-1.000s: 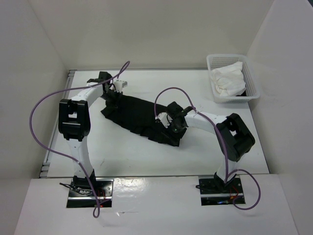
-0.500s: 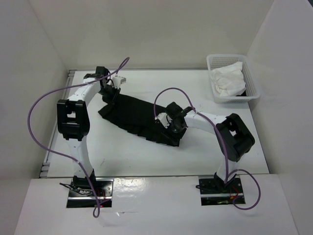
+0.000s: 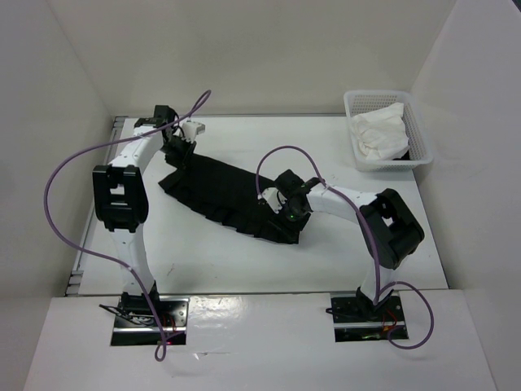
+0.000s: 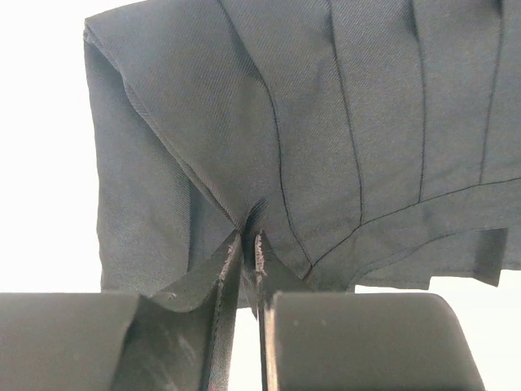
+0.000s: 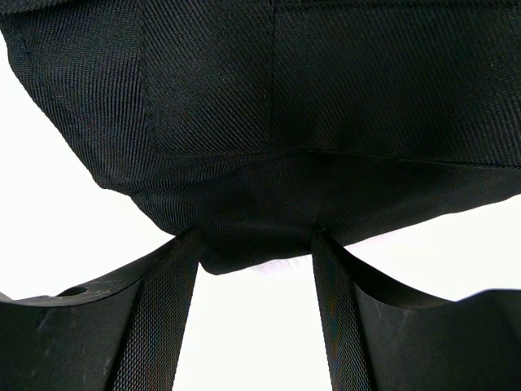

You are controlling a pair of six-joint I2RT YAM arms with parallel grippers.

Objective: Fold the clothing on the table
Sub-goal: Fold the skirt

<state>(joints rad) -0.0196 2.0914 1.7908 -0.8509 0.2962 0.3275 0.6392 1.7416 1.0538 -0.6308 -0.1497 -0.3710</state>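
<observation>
**Operator:** What do you count on the table?

**Inspector:** You have one skirt (image 3: 220,195), black and pleated. It lies on your table (image 3: 203,261) as a long band slanting from far left to near right. One basket (image 3: 419,138) stands at the far right corner, well apart from the skirt, with one white cloth (image 3: 378,134) in it. There are two arms, a left arm (image 3: 120,195) and a right arm (image 3: 391,228), and two purple cables (image 3: 61,175), one to each arm.

**Operator:** Left side?

**Inspector:** Your left gripper (image 3: 179,152) sits on the far-left end of the skirt. In its wrist view the two fingers (image 4: 224,277) are almost pressed together, with only a slit between them. The fabric draws to a point at their tips, so they have a thin pinch of skirt.

**Operator:** And the right?

**Inspector:** Your right gripper (image 3: 291,216) is at the near-right end of the band. Its two fingers (image 5: 163,309) stand apart, and the skirt's edge lies beneath the gap from one to the other. That view is close and dark, so I record it as apparently straddled rather than gripped. White table shows below the edge on both sides.

**Operator:** The stretch between them?

**Inspector:** It lies flat on the table, with pleat ends stepping along the near edge.
</observation>
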